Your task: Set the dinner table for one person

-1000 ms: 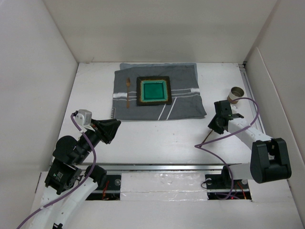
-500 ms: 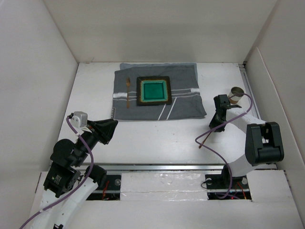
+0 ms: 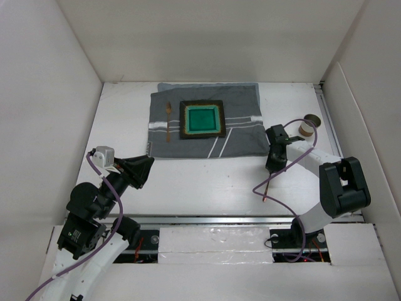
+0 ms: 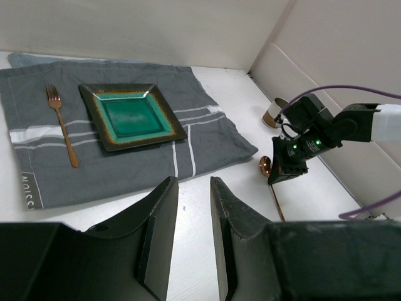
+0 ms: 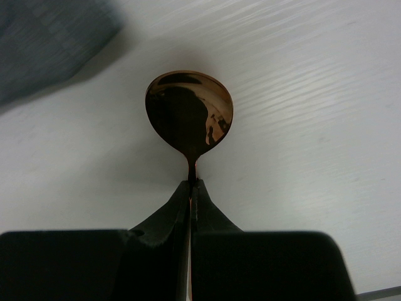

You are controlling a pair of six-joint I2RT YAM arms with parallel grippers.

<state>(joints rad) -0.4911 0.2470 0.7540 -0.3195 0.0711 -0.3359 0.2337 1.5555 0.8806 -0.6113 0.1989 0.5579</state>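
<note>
On the white dinner table (image 3: 200, 179) lies a grey striped mat (image 3: 241, 135). A teal square plate (image 3: 202, 119) sits on it, with a copper fork (image 3: 168, 119) to its left. My right gripper (image 3: 274, 164) hovers just off the mat's right corner, shut on the neck of a copper spoon (image 5: 189, 113). The spoon's handle (image 3: 269, 188) trails toward the near edge. The left gripper (image 3: 145, 168) hangs open over bare table at the near left, nothing between its fingers (image 4: 164, 207). From the left wrist I see the plate (image 4: 131, 116), the fork (image 4: 61, 122) and the right gripper (image 4: 285, 172).
A small brown and white cup (image 3: 308, 124) stands at the right, near the wall panel, and shows in the left wrist view (image 4: 274, 113). White walls close in the table on three sides. A purple cable (image 3: 294, 135) loops off the right arm.
The right gripper has closed on the spoon and moved slightly left. The left arm barely moved.
</note>
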